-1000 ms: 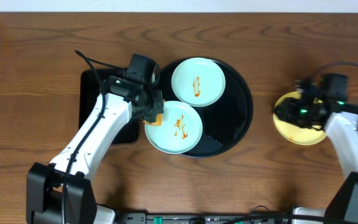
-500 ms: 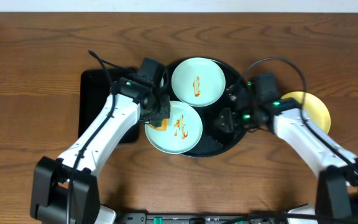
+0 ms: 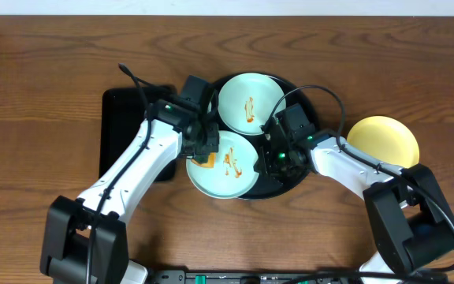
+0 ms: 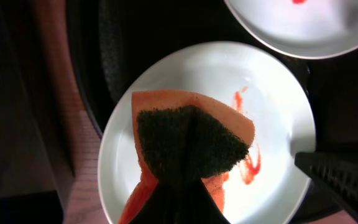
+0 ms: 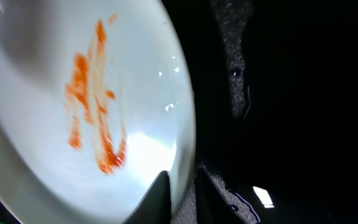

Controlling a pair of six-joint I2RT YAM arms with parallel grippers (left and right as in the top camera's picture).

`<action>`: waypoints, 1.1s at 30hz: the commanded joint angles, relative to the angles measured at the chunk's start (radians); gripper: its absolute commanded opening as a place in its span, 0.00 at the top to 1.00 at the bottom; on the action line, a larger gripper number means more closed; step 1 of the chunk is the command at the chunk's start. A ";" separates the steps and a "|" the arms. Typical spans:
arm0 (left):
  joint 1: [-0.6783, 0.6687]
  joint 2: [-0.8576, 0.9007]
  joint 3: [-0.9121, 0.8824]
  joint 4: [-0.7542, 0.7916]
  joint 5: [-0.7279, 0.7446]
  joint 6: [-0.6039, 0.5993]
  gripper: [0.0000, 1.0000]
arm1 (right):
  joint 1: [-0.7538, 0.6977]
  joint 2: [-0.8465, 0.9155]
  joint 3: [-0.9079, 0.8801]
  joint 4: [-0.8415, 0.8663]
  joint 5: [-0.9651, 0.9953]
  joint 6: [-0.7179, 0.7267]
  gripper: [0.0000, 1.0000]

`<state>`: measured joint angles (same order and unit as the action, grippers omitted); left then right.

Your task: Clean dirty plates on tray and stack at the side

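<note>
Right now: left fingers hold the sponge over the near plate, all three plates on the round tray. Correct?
No: only the near mint-blue plate and far mint-blue plate are on the round tray; overhead view shows the yellow plate on the table to its right. Left fingers hold the sponge.

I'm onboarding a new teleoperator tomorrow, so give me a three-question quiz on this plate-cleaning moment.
1. True or false: the yellow plate lies on the table, off the round tray.
2. What does the left gripper hold? A) sponge B) plate C) nothing
3. How many plates on the round tray show sauce?
Key: 1 true. 2 A. 3 two: the near plate and the far plate.
</note>
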<state>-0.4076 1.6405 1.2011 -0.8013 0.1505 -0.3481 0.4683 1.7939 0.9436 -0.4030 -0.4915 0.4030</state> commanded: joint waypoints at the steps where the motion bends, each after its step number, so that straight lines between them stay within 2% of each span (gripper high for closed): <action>1: -0.023 0.007 -0.008 0.014 -0.002 -0.058 0.92 | 0.006 0.004 0.008 -0.001 0.025 0.023 0.96; 6: -0.067 0.007 -0.008 0.065 -0.002 -0.212 0.93 | 0.003 -0.003 0.008 -0.007 0.041 0.023 0.99; 16: -0.124 0.007 -0.008 0.097 0.005 -0.633 0.93 | -0.001 -0.014 0.008 -0.069 0.198 0.056 0.99; 22: -0.127 0.007 -0.008 0.130 0.122 -0.661 0.92 | -0.012 -0.066 0.008 -0.069 0.205 0.056 0.99; 33: -0.150 0.008 -0.031 0.164 0.156 -0.734 0.93 | -0.008 -0.159 0.008 -0.090 0.259 0.053 0.99</action>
<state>-0.5404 1.6409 1.1950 -0.6521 0.2878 -1.0355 0.4614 1.6432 0.9470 -0.4805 -0.2512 0.4442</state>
